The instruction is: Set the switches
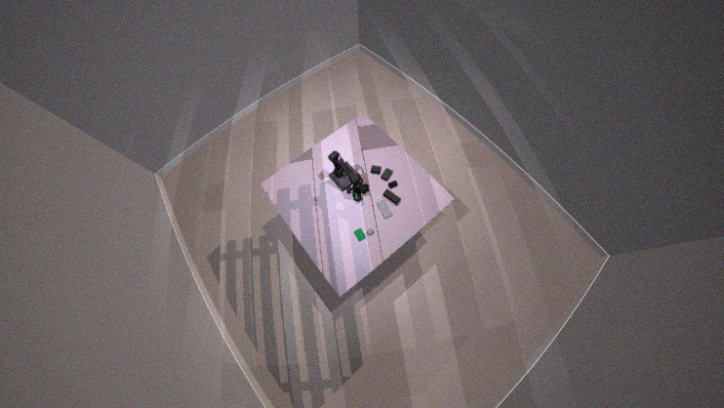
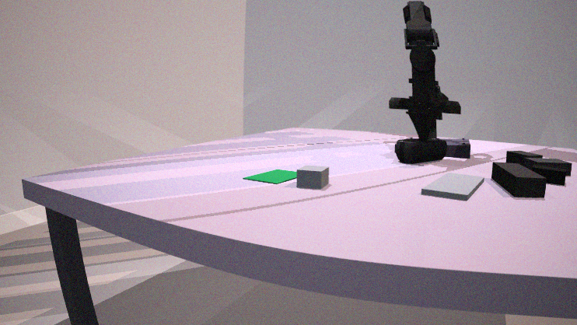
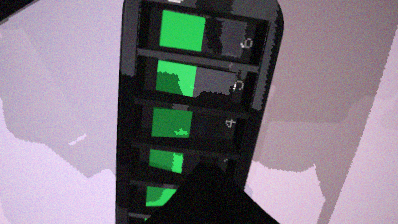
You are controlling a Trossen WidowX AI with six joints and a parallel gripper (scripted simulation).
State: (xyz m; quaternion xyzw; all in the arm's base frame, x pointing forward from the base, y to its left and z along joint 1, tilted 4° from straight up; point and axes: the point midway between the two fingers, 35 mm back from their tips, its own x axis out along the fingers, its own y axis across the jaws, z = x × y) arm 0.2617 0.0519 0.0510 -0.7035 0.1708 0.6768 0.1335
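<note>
The dark grey controller unit [image 1: 357, 196] [image 2: 420, 152] [image 3: 128, 50] sits on its base on the bench, close in front of the arm's base. The wrist view shows its top with a column of rockers, green ends on the left and dark ends on the right. Numbers 6, 5 and 4 are readable from the top down; the lower rows are partly hidden by my fingers. Shadows make it hard to tell which ends are pressed. The label is out of sight underneath. My gripper [image 2: 423, 138] [image 3: 205, 171] is shut and empty, pointing down, its tip low over the dark side near switch 3.
Several dark blocks, one a long block [image 1: 391, 196] [image 2: 519, 180], lie to one side. A pale flat plate [image 1: 384, 209] [image 2: 452, 186] lies beside them. A green square [image 1: 359, 234] [image 2: 274, 176] and a small grey cube [image 1: 370, 231] [image 2: 312, 177] lie farther from the arm.
</note>
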